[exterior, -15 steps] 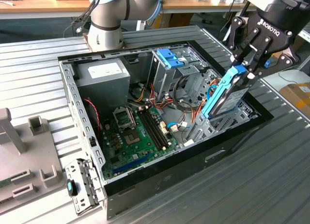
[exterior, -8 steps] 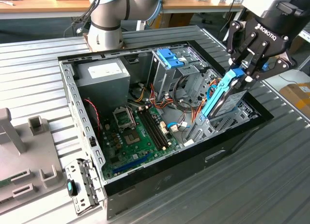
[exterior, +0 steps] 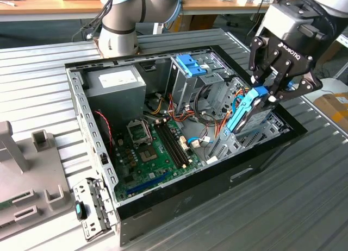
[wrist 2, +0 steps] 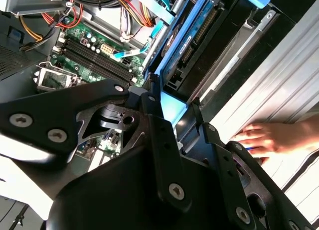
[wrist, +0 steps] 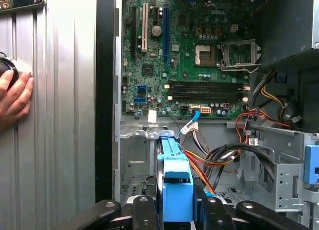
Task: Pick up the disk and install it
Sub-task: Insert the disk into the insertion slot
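Your gripper (exterior: 265,94) pinches the disk (exterior: 242,116) by its blue end tab, probably to leave both side rails free. It hangs tilted over the computer case (exterior: 206,188), above the drive bay.

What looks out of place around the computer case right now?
A person's hand lies on the table beside the case, near the gripper, which holds the disk tilted; a hand there looks risky.

We see the gripper (exterior: 265,94) clamped on the blue upper end of the disk (exterior: 241,114), which hangs tilted over the exterior view's right end of the open computer case (exterior: 206,177). The case lies on a ribbed metal table (exterior: 304,202), its green circuit board (exterior: 149,153) exposed.
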Controlling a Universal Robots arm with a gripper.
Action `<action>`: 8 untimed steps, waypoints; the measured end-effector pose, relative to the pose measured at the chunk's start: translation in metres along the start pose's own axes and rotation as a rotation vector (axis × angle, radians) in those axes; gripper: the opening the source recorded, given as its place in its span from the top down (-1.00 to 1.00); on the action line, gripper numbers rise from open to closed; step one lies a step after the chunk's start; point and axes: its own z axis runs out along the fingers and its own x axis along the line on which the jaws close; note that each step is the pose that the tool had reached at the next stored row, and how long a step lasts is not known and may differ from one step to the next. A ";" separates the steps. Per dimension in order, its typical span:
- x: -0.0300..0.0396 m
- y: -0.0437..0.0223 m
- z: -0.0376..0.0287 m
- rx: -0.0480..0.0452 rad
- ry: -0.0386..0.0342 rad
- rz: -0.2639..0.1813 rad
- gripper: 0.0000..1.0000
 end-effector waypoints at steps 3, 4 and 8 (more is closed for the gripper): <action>0.0015 0.0000 0.0145 0.0000 0.0000 0.000 0.27; 0.0019 0.0001 0.0187 0.0000 0.0001 0.000 0.27; 0.0021 0.0001 0.0249 0.0000 -0.0001 0.000 0.27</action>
